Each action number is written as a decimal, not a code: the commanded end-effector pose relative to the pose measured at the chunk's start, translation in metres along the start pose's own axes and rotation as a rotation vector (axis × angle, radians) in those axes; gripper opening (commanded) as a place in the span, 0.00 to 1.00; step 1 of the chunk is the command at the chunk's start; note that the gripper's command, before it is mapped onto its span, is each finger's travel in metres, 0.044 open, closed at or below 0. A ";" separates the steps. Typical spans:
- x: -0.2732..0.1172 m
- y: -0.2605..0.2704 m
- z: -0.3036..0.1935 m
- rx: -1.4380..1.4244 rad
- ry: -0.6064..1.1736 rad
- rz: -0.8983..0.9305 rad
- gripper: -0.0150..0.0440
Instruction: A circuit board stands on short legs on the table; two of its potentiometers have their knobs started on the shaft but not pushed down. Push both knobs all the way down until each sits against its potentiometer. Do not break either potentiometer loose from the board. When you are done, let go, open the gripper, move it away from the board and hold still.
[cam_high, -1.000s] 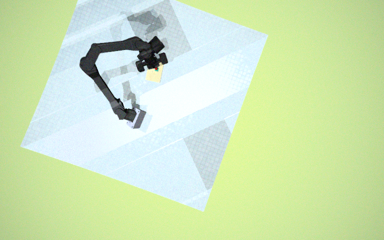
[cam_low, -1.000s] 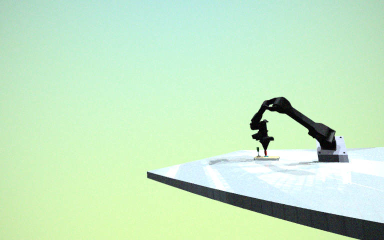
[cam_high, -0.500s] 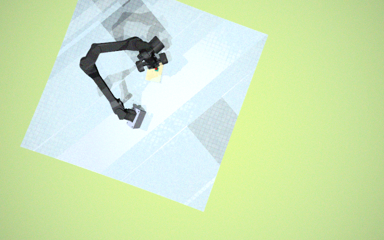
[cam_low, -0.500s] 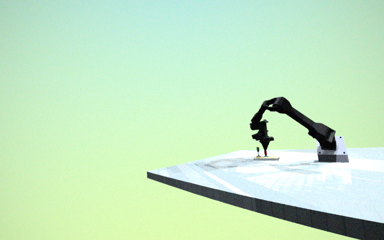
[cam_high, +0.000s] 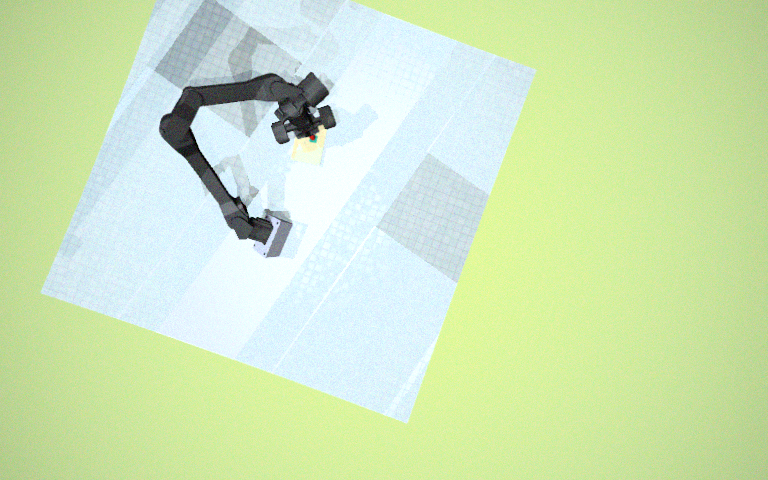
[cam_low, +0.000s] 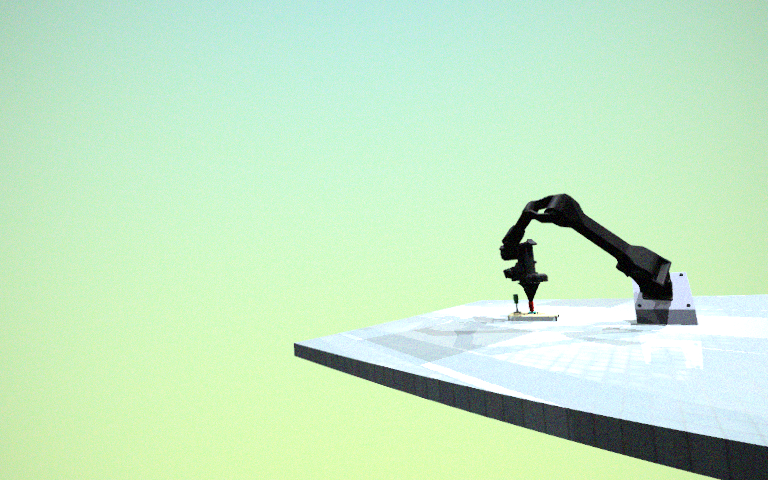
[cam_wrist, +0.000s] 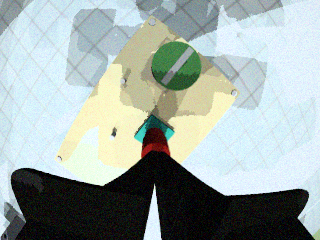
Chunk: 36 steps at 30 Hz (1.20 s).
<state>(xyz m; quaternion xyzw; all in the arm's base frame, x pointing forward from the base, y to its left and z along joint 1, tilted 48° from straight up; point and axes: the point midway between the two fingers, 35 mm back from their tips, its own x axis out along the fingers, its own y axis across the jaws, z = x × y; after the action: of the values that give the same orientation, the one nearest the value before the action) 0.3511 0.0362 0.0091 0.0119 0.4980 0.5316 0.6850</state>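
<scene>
The cream circuit board (cam_high: 308, 157) (cam_low: 546, 315) (cam_wrist: 200, 135) stands low on the table. A red knob (cam_high: 312, 137) (cam_low: 531, 306) (cam_wrist: 156, 148) stands upright over a teal potentiometer (cam_wrist: 168, 132). Whether any gap is left beneath it is too small to tell. A green knob (cam_low: 515, 297) (cam_wrist: 163, 62) with a grey line on top stands high on a thin visible shaft at the board's other side. Its potentiometer is hidden beneath it in the wrist view. My gripper (cam_low: 531, 300) (cam_wrist: 156, 158) is shut and empty, pointing down, its tips at the top of the red knob.
Small pins (cam_wrist: 123, 80) (cam_wrist: 114, 132) stand on the board beside the knobs, and screw heads sit at its corners. The robot's base (cam_high: 278, 236) (cam_low: 667, 314) stands on the table to one side. Shadows and light patches cross the table.
</scene>
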 end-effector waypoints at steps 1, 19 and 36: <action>0.004 0.001 0.003 -0.019 0.008 0.007 0.25; -0.015 0.002 0.004 -0.015 0.006 0.011 0.39; -0.040 -0.004 0.003 0.293 -0.026 -0.046 0.25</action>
<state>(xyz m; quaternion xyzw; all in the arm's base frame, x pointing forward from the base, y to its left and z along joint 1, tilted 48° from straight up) 0.3571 0.0067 0.0332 0.0853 0.5442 0.4574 0.6981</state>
